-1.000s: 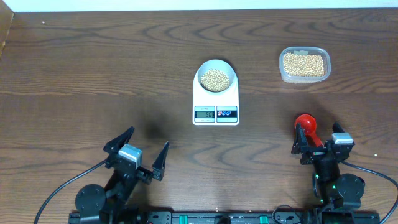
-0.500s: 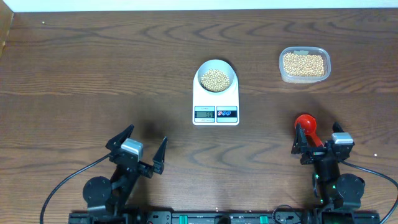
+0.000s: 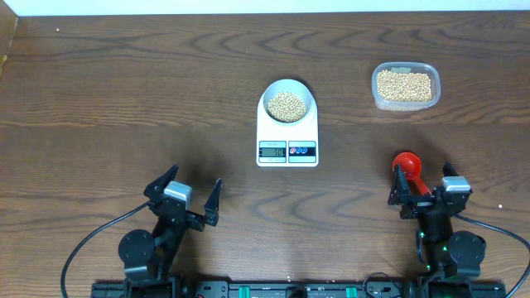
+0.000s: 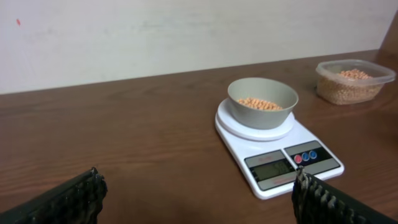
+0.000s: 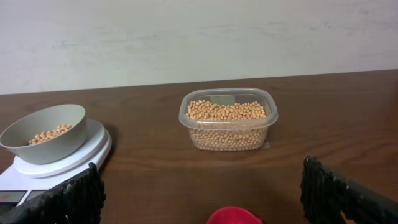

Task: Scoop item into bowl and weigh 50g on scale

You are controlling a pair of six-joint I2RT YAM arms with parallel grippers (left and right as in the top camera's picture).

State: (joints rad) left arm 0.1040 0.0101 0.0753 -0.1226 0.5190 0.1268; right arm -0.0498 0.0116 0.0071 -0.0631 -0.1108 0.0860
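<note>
Beans (image 3: 287, 105) in bowl (image 3: 308, 97) and tub (image 3: 405, 104)

Beige beans (image 3: 286, 105); pale bowl (image 3: 310, 96); white scale (image 3: 267, 132); red scoop (image 3: 406, 163); dark woodgrain table (image 3: 124, 99).

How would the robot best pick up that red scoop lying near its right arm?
Probably by the straight handle, not the round head. The red scoop lies flat on the table with its handle pointing back toward the right gripper, so coming straight down from above, fingers either side of the handle, looks simplest.
</note>
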